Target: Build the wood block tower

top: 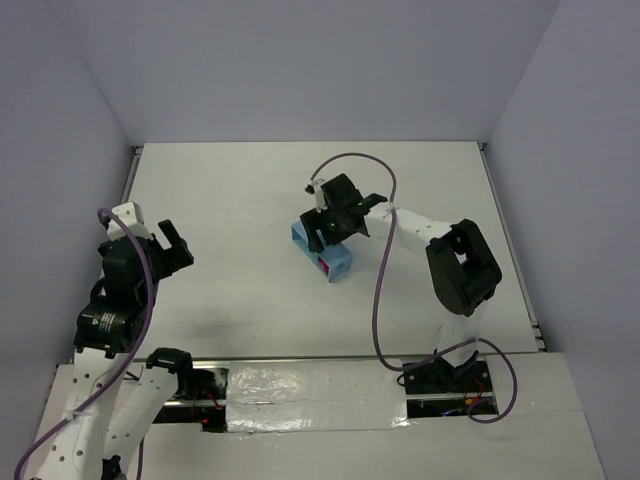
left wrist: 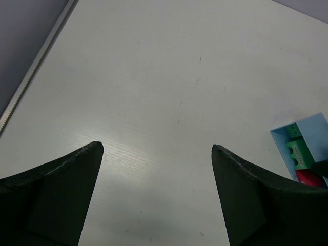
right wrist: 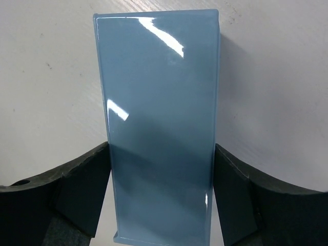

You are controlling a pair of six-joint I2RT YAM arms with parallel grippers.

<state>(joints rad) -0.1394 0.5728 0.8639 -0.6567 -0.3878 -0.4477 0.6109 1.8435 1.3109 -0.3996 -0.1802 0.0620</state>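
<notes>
The light blue tray (top: 300,237) is at mid-table, tipped up with its smooth underside (right wrist: 161,92) facing the right wrist camera. My right gripper (top: 335,222) is shut on it, with fingers (right wrist: 87,184) pressed on both long sides. In the left wrist view the tray (left wrist: 313,127) shows its open side with two green blocks (left wrist: 298,154) and a red wedge (left wrist: 309,178) inside. A bit of red (top: 326,263) also shows from above. My left gripper (top: 170,245) is open and empty over bare table (left wrist: 158,148), far left of the tray.
The white table (top: 240,190) is bounded by grey walls and a raised rim on the left (left wrist: 36,66). The right arm's purple cable (top: 380,270) loops over the table near the tray.
</notes>
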